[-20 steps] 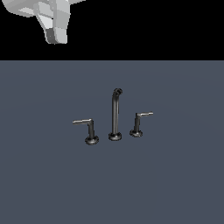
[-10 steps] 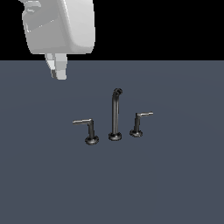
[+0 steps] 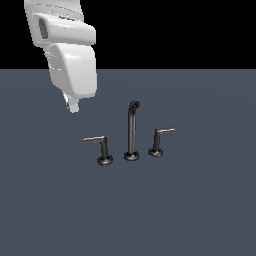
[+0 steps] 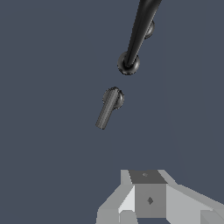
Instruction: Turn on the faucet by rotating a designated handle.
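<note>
Spout (image 3: 131, 131) between handle (image 3: 101, 148) and twin lever (image 3: 159, 141)

My pincer (image 3: 73, 106) hanging above the desk (image 3: 200, 210), up and toward the exterior view's left of the handle (image 3: 101, 148), spout (image 3: 131, 131) just right of it, smaller twin lever (image 3: 159, 141) rightmost, all standing on the desk

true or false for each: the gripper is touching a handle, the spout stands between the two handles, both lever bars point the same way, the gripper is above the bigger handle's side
1. The gripper touches the handle. False: it hangs above, apart from it.
2. The spout stands between the two handles. True.
3. Both lever bars point the same way. False: the handle's bar points to the exterior view's left, the smaller handle points right.
4. The gripper is on the bigger handle's side. True.
</note>
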`<action>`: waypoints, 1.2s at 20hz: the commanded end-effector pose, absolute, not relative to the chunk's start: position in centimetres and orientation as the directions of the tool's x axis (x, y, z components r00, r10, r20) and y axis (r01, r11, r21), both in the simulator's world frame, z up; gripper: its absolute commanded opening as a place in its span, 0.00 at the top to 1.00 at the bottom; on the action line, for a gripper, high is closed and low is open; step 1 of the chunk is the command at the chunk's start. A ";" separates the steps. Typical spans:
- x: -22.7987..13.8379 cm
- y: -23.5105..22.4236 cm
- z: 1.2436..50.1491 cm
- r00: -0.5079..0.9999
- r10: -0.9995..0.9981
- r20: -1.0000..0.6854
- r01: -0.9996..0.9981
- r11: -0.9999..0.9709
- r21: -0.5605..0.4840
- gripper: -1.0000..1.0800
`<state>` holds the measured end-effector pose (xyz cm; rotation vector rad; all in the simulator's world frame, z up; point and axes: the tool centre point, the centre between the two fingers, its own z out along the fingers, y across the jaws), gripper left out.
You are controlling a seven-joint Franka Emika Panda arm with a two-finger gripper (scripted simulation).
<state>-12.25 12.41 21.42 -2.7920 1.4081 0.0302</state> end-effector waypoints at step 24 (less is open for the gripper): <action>-4.1 12.4 10.9 0.261 -0.965 -0.001 -0.965 -0.261 0.000 1.00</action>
